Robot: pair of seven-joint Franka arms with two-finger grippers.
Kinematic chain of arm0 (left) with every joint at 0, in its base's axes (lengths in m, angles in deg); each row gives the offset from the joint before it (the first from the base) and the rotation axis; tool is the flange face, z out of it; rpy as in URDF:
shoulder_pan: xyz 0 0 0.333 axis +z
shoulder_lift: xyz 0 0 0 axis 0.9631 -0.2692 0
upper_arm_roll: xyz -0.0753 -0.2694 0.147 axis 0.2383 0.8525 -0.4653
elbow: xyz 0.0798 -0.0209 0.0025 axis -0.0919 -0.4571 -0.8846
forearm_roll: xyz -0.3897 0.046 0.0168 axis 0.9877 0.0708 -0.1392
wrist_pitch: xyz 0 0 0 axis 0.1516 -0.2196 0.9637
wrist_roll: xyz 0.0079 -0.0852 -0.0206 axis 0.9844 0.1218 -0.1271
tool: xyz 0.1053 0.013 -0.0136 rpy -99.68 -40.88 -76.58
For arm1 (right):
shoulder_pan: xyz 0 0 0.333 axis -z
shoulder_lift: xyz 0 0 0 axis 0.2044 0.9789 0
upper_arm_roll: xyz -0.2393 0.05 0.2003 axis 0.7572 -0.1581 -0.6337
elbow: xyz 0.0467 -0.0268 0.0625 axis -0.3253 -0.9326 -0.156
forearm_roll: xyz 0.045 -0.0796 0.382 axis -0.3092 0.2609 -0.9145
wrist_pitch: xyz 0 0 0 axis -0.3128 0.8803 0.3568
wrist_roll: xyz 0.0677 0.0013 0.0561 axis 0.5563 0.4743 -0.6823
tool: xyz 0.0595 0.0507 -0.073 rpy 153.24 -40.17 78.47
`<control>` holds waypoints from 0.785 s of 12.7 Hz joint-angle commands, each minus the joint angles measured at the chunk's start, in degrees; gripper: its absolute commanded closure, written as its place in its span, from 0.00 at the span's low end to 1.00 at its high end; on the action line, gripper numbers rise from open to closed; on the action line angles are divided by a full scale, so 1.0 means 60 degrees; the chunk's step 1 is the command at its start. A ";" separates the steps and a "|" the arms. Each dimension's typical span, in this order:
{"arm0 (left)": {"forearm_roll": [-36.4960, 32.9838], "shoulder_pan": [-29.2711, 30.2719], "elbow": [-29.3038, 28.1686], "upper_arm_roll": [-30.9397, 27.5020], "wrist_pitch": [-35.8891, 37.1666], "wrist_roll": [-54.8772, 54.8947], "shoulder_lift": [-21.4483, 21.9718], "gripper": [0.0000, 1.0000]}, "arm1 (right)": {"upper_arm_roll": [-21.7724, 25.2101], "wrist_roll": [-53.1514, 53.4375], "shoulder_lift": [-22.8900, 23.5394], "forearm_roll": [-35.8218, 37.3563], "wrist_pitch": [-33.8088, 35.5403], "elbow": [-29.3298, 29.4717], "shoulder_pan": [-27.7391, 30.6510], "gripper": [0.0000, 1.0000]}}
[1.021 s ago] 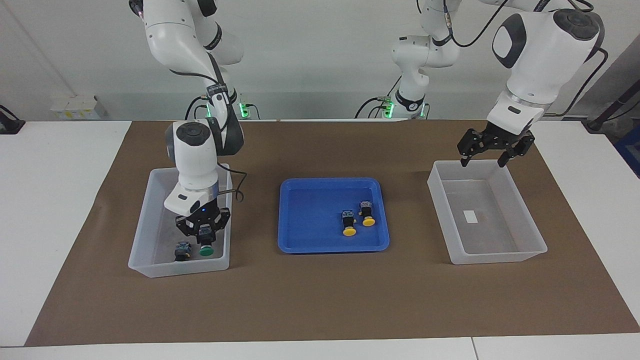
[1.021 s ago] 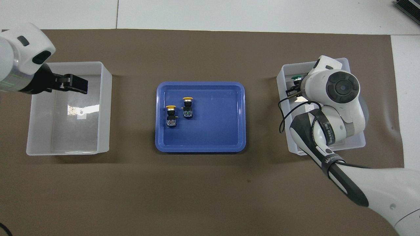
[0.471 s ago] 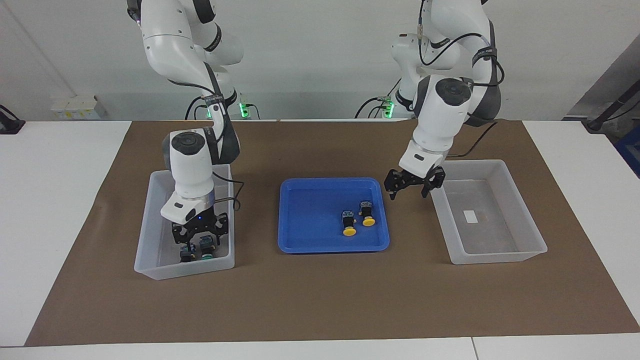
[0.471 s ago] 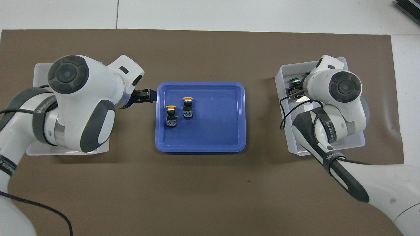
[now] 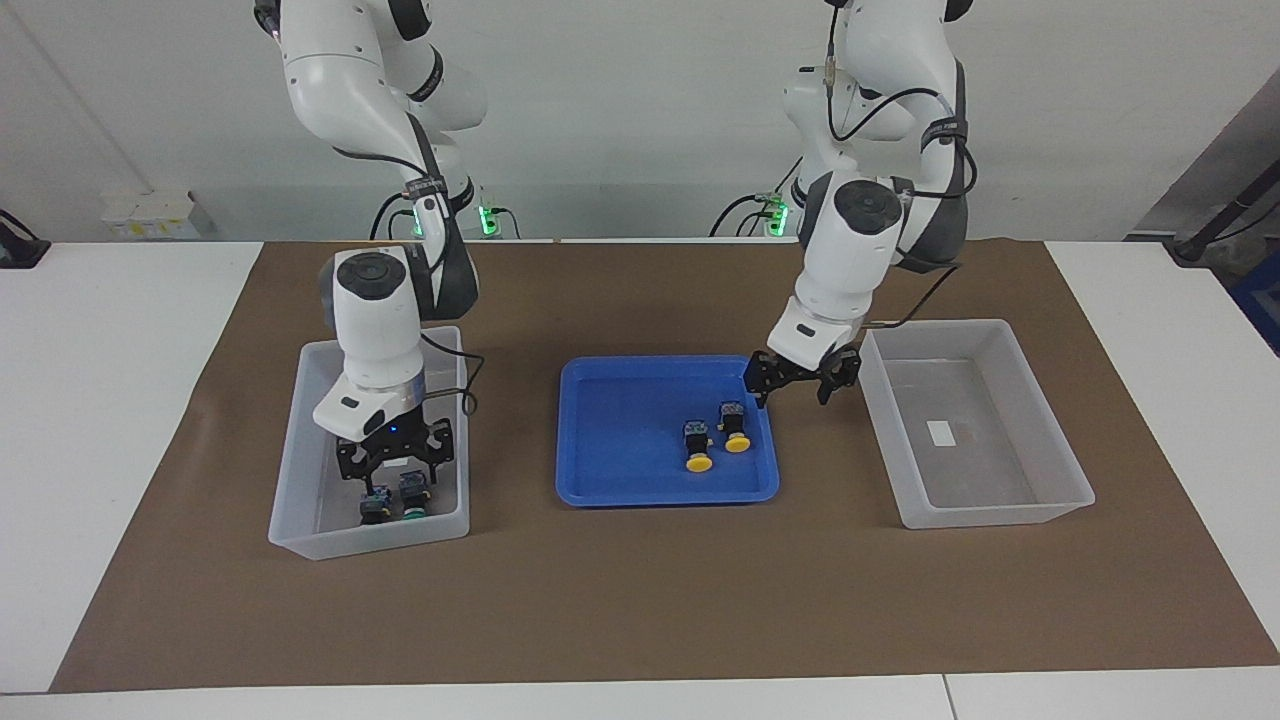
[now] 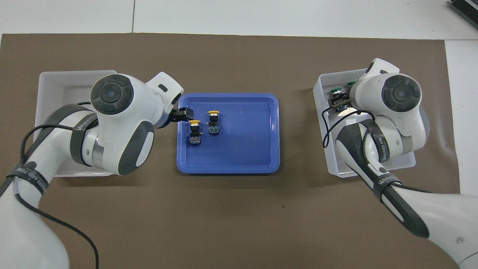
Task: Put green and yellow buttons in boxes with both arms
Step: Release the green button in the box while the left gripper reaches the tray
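Note:
Two green buttons [image 5: 375, 506] [image 5: 412, 494] lie side by side in the box [image 5: 300, 400] at the right arm's end of the table. My right gripper [image 5: 393, 466] hangs open just above them, touching neither. In the overhead view its wrist hides the gripper, and the green buttons [image 6: 336, 90] peek out beside it. Two yellow buttons [image 5: 698, 447] [image 5: 736, 430] lie in the blue tray [image 5: 620, 430]. My left gripper [image 5: 797, 380] is open and empty over the tray's edge toward the left arm's end, above the yellow buttons [image 6: 194, 128]. The other box [image 5: 960, 470] holds only its white label.
The tray [image 6: 242, 142] sits between the two boxes [image 6: 48, 82] [image 6: 320, 89] on a brown mat. A black cable loops from the right wrist over that box's wall. White table surrounds the mat.
My right gripper opened and let go of a green button, which now lies beside the other one, and rose slightly. My left arm swung from over its box to the tray's edge.

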 commanded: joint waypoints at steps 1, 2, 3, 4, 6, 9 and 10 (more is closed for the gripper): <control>-0.0122 -0.0243 -0.0436 -0.0149 -0.0755 -0.0238 -0.0081 0.00 | -0.0053 0.0406 -0.0677 -0.0550 0.0909 0.0016 0.0120 0.00; -0.0136 -0.0272 -0.0524 -0.0149 -0.0844 -0.0209 -0.0140 0.00 | -0.0053 0.0494 -0.0911 -0.0551 0.1668 0.0293 0.0105 0.00; -0.0136 -0.0403 -0.0699 -0.0149 -0.0932 -0.0151 -0.0140 0.00 | -0.0053 0.0524 -0.1131 -0.0551 0.2517 0.0687 0.0033 0.00; -0.0136 -0.0419 -0.0889 -0.0149 -0.1150 -0.0121 -0.0140 0.02 | -0.0053 0.0524 -0.1191 -0.0536 0.3294 0.1184 0.0032 0.00; -0.0136 -0.0419 -0.0949 -0.0149 -0.1284 -0.0033 -0.0140 0.04 | -0.0082 0.0509 -0.1192 -0.0550 0.4265 0.1948 0.0061 0.00; -0.0136 -0.0580 -0.1066 -0.0149 -0.1313 0.0069 -0.0140 0.09 | -0.0111 0.0509 -0.1528 -0.0565 0.4648 0.1951 0.0017 0.00; -0.0136 -0.0696 -0.1081 -0.0149 -0.1342 0.0084 -0.0140 0.09 | -0.0126 0.0509 -0.1587 -0.0565 0.4795 0.1951 0.0003 0.00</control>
